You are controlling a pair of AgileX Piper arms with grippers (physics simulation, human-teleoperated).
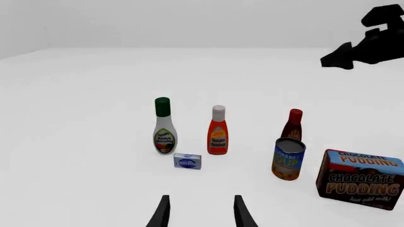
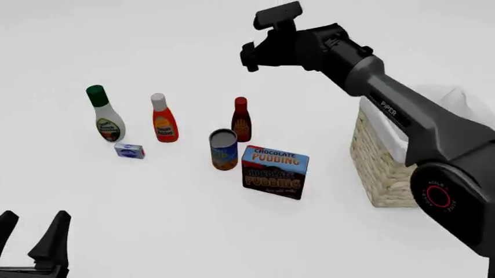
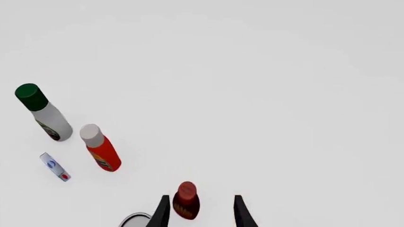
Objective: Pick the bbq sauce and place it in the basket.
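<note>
bbq sauce (image 2: pixel 241 119): upright, at 1 o'clock of soup can (image 2: pixel 224 149).
right gripper (image 3: pixel 200 212): wide, apparently above the bottle.
left gripper (image 1: pixel 200 213): wide, empty.

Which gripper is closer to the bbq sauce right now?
Right. The right gripper hangs open above the bbq sauce; the left gripper sits low at the table's near-left.

The pudding box (image 2: pixel 275 172) says "CHOCOLATE PUDDING" twice, on top and on the front, with "just add milk!" under that. The right arm (image 2: pixel 395 113) has "PIPER" printed along it. The label on the bbq sauce is too blurry to read.
</note>
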